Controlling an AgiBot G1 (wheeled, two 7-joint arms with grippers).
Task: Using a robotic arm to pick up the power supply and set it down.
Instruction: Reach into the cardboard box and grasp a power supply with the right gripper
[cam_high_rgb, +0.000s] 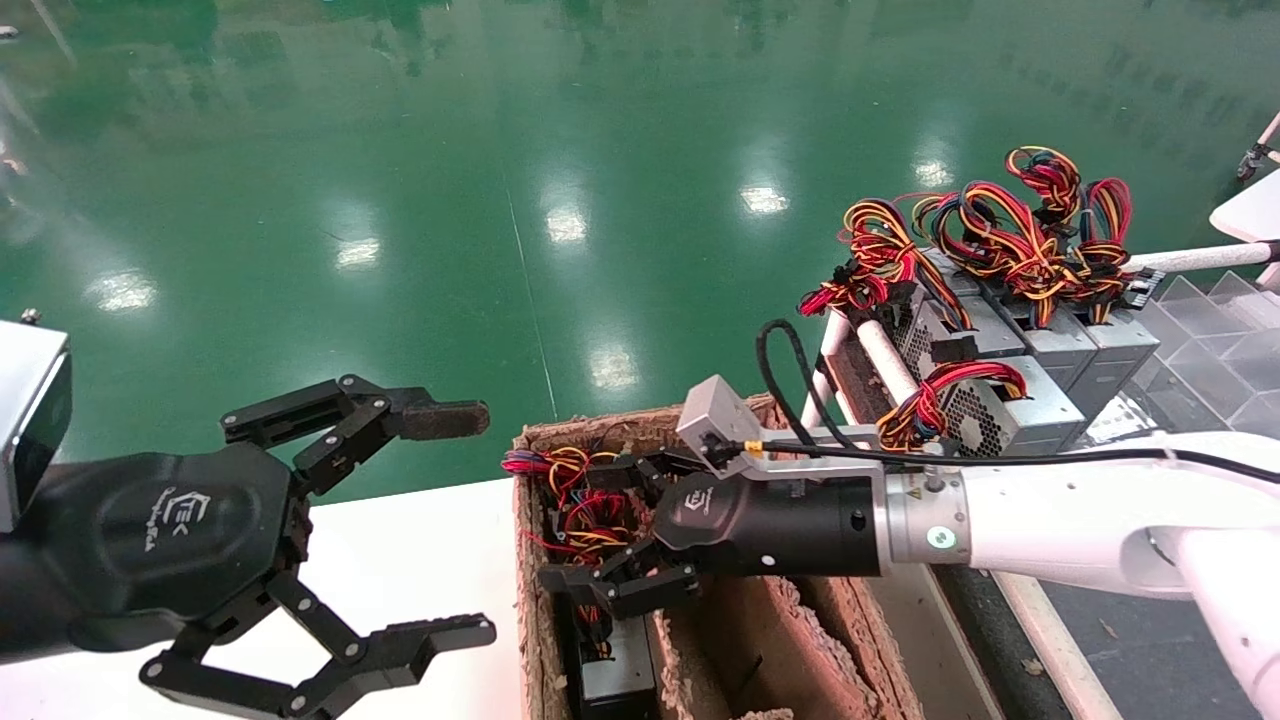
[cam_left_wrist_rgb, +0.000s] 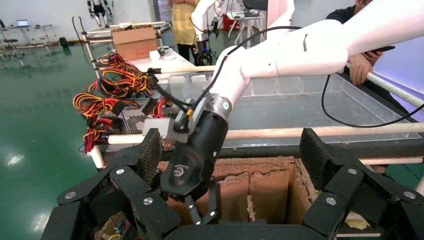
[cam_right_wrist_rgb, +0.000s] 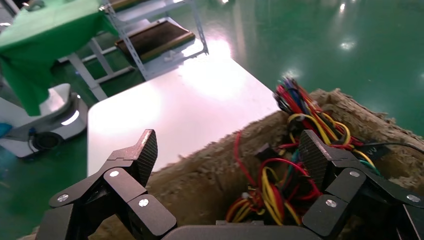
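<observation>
A power supply (cam_high_rgb: 612, 682) stands on end in the left compartment of a worn cardboard box (cam_high_rgb: 523, 580), its red, yellow and black wire tail (cam_high_rgb: 585, 510) bunched on top. The robotic arm, my white right arm, reaches in from the right. Its gripper (cam_high_rgb: 577, 524) is open right over those wires, one finger on each side, holding nothing. In the right wrist view the wires (cam_right_wrist_rgb: 272, 192) lie between the spread fingers of the right gripper (cam_right_wrist_rgb: 230, 150), against the box wall (cam_right_wrist_rgb: 200, 177). My left gripper (cam_high_rgb: 476, 525) hangs open and idle at the left, over the white table.
Several more grey power supplies (cam_high_rgb: 1010, 390) with wire bundles sit on a tube rack at the right. Beyond them is a clear plastic tray (cam_high_rgb: 1200, 330). The box's right compartment (cam_left_wrist_rgb: 272, 187) shows only cardboard. A white table (cam_high_rgb: 400, 570) adjoins the box on the left, green floor beyond.
</observation>
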